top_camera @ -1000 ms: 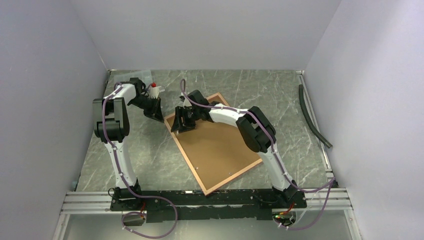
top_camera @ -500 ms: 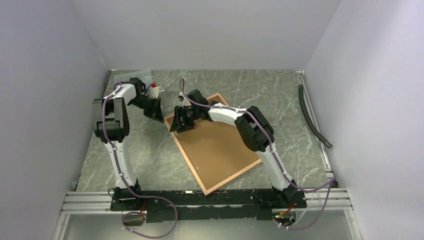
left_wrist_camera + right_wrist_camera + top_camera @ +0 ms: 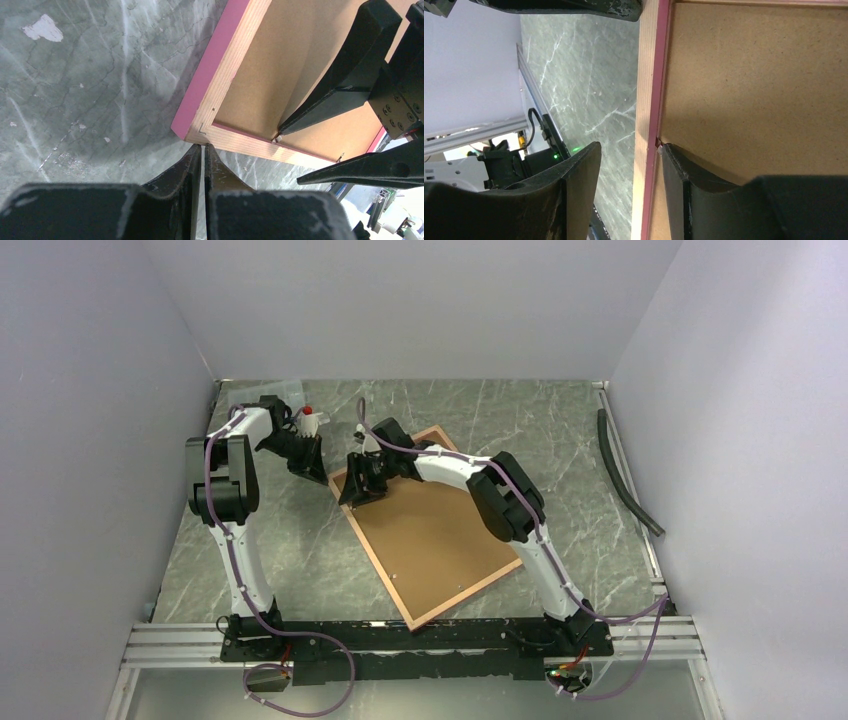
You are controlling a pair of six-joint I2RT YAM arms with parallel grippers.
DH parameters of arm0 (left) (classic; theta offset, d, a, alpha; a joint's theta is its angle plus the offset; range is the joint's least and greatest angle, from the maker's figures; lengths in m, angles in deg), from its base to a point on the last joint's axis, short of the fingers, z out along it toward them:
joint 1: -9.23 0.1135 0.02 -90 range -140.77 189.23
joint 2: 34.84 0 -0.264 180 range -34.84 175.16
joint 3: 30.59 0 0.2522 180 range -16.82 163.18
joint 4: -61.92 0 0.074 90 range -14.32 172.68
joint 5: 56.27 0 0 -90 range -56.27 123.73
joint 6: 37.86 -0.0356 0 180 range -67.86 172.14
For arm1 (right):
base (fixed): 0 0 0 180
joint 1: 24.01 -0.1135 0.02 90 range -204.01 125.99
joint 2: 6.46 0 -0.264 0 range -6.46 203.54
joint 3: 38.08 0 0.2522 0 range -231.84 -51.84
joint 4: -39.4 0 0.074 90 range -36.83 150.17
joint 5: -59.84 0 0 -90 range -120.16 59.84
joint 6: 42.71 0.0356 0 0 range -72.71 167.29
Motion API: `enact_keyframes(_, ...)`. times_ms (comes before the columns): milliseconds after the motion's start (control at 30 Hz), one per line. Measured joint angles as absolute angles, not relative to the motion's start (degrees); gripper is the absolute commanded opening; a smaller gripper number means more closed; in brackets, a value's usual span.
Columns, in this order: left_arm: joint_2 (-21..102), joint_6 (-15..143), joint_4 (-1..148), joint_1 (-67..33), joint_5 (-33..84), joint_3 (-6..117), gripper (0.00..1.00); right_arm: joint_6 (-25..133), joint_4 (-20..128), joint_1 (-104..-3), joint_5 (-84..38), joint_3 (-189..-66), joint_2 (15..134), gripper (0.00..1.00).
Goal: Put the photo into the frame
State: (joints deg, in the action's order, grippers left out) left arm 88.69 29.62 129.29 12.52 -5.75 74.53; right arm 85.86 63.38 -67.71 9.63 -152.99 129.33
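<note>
- Frame [image 3: 222,85] lies back-up on tabletop [image 3: 300,540], w/ brown backing board [image 3: 440,530] seated inside it. Photo not visible in any view, so can't tell where it is.
- R gripper [image 3: 629,147] is at frame's left corner, jaws half apart astride the rail. One finger is outside w/ a gap, the other on the board against rail's inner edge. Nothing clamped.
- L gripper [image 3: 202,147] is closed and empty, tips just outside that same corner.
- Likely step: free the board so the photo can go in.
- To do it well: brace the corner w/ L tips so frame can't slide. Work R's inner finger into the seam and lift slowly, w/o bending the board.
</note>
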Motion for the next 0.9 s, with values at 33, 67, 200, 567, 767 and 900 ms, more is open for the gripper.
enact_keyframes(33,88.67,29.62,129.29,12.52,-5.69,74.53,0.12,85.73,63.82,-67.69,9.98,-153.49,129.59,0.50)
enact_keyframes(67,88.64,29.66,129.29,12.50,-5.62,74.53,0.12,85.51,64.21,-67.64,10.37,-153.93,129.87,0.50)
enact_keyframes(200,88.62,30.12,129.26,12.41,-5.40,74.53,0.11,84.81,64.80,-67.43,11.42,-154.56,130.38,0.49)
enact_keyframes(567,88.62,30.51,129.26,12.41,-5.36,74.55,0.11,80.37,68.85,-67.64,12.95,-159.15,132.65,0.49)
enact_keyframes(767,88.62,30.64,129.26,12.39,-5.32,74.55,0.11,77.81,70.12,-68.10,13.32,-160.86,133.48,0.46)
enact_keyframes(900,88.62,30.67,129.26,12.39,-5.27,74.55,0.11,76.74,70.71,-68.15,12.93,-161.10,133.50,0.43)
